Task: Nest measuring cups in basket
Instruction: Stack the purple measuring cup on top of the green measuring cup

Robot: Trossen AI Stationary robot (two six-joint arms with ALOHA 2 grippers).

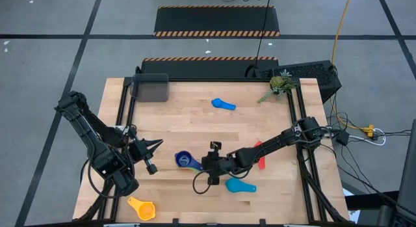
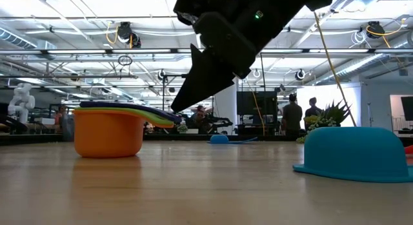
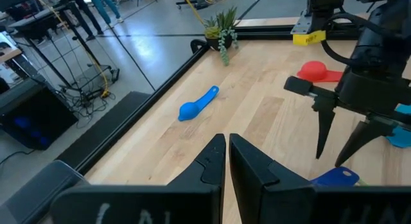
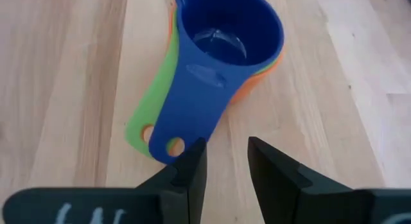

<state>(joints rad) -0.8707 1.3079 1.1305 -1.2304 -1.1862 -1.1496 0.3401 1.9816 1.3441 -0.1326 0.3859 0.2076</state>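
- Three cups sit nested as one stack (image 1: 184, 160) near the table's front middle: dark blue cup (image 4: 221, 54) on top, green cup (image 4: 149, 105) under it, orange cup (image 2: 108, 132) at the bottom.
- Right gripper (image 1: 207, 164) hovers just beside the stack at its handle end; fingers narrowly apart, holding nothing.
- Loose cups: light blue cup (image 1: 238, 185) upside down just in front of the right gripper, red cup (image 1: 260, 153) behind the right arm, second light blue cup (image 1: 223, 104) well apart toward the back, yellow cup (image 1: 142, 208) at the front left edge.
- Basket (image 1: 150, 88) stands at the back left corner, well apart from everything; appears empty.
- Left gripper (image 1: 156, 145) waits left of the stack, fingers nearly together, holding nothing.
- Judgement: nesting is partly done and nothing is in the basket yet. Next move calls for either closing on the stack's handles or fetching another loose cup.
- Writing: faint embossing on the dark blue cup's handle, unreadable; no brand seen.
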